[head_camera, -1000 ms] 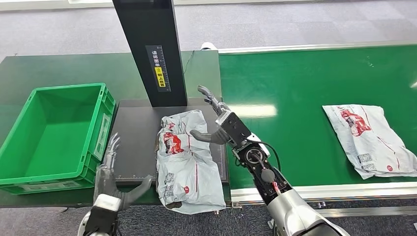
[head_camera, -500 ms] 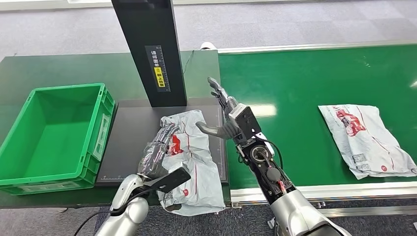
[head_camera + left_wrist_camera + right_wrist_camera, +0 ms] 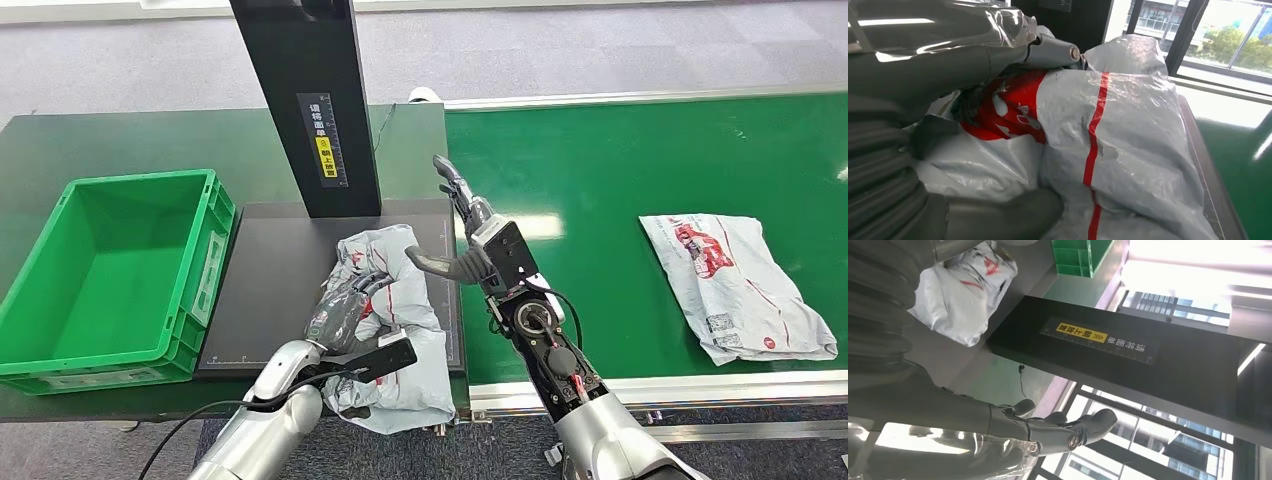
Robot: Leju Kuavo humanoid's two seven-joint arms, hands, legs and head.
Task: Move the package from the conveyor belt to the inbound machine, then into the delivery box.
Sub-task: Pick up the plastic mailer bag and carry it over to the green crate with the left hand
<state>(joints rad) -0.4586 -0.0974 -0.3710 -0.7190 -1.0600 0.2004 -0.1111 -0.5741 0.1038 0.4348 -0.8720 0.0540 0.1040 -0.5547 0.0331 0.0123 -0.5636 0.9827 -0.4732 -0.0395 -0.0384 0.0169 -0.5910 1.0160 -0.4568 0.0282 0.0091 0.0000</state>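
We see the crumpled grey plastic mailer package with red print [image 3: 392,325] lying on the flat black platform of the inbound machine [image 3: 270,290], its near end hanging over the platform's front edge. Our left hand [image 3: 345,310] rests on top of the package near its red label, fingers curled down onto the plastic; in the left wrist view the package [image 3: 1108,150] bulges between the thumb below and the fingers [image 3: 1053,50] above, so we read this as a grip on the bag, with the plastic puckered under it. Our right hand [image 3: 455,230] hangs above the right edge of the platform, just beside the package and not touching it, fingers spread and stretched forward, thumb pointing out toward the package; the right wrist view shows those fingers [image 3: 1083,427] extended in the air with nothing in them.

Behind the platform rises the machine's tall black column with a yellow label [image 3: 310,110]. To the left of the platform stands the green plastic delivery box [image 3: 110,275], open at the top. To the right runs the green conveyor belt [image 3: 620,170], and on it, well apart from our hands, lies a second grey mailer bag with red print [image 3: 735,285]
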